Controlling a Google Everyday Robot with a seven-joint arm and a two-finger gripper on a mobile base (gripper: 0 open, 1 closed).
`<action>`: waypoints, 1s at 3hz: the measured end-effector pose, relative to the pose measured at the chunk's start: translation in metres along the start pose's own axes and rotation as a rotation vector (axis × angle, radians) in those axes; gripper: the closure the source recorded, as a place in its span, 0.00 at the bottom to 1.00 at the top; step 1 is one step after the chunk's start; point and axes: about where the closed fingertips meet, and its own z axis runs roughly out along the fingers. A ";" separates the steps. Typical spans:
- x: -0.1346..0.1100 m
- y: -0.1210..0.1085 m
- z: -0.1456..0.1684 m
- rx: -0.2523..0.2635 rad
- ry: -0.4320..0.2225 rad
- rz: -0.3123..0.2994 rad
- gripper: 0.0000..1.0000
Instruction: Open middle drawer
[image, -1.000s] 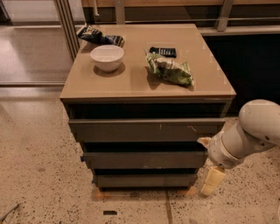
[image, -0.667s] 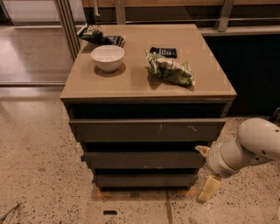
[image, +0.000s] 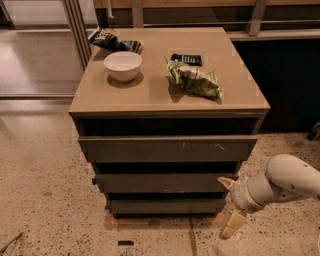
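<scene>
The middle drawer (image: 162, 182) is a plain dark grey-brown front between the top front with white scuffs (image: 167, 148) and the short bottom front (image: 165, 205). All three fronts stand slightly out, stepped back downward. My gripper (image: 229, 204) is at the cabinet's lower right corner, on a white arm (image: 285, 182) coming from the right. Its cream fingers are spread open: the upper one (image: 225, 182) is by the right end of the middle drawer and the lower one (image: 232, 225) is near the floor. It holds nothing.
On the tan cabinet top (image: 150, 95) are a white bowl (image: 122, 65), a green snack bag (image: 194, 78), a dark packet (image: 186, 59) and a dark chip bag (image: 114, 41). Speckled floor surrounds the cabinet; a dark wall panel (image: 290, 85) stands at the right.
My arm and gripper have dropped lower and a little left, from beside the top and middle fronts to beside the middle and bottom fronts. The drawers have not moved.
</scene>
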 end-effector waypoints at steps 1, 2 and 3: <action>0.003 0.002 0.003 0.013 0.023 -0.028 0.00; 0.006 0.000 0.017 0.071 0.042 -0.107 0.00; 0.005 -0.018 0.027 0.158 0.024 -0.163 0.00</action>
